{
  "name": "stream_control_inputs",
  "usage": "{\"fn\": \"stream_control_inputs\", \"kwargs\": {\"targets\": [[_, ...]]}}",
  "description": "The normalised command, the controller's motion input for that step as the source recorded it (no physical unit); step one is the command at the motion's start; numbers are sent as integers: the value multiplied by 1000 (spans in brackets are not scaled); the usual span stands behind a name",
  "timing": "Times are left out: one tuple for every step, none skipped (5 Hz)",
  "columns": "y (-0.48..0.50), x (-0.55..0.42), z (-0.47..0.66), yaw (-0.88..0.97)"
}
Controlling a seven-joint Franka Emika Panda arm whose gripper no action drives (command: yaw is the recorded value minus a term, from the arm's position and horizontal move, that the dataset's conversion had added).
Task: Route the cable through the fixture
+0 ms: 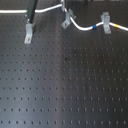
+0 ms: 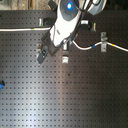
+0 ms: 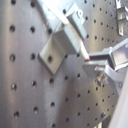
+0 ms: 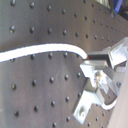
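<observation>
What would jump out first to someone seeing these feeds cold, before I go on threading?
The white cable snaking across the far edge of the dark perforated board in the first exterior view, passing small metal fixture brackets: one at the first exterior view's left, one mid and one right. In the second exterior view the white robot arm looms over the board's upper middle. The second wrist view shows the cable running up to the gripper.
</observation>
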Motion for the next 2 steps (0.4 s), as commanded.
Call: {"fn": "stream_control_inputs", "kwargs": {"targets": [[139, 153, 321, 71], [-141, -58, 356, -46]]}}
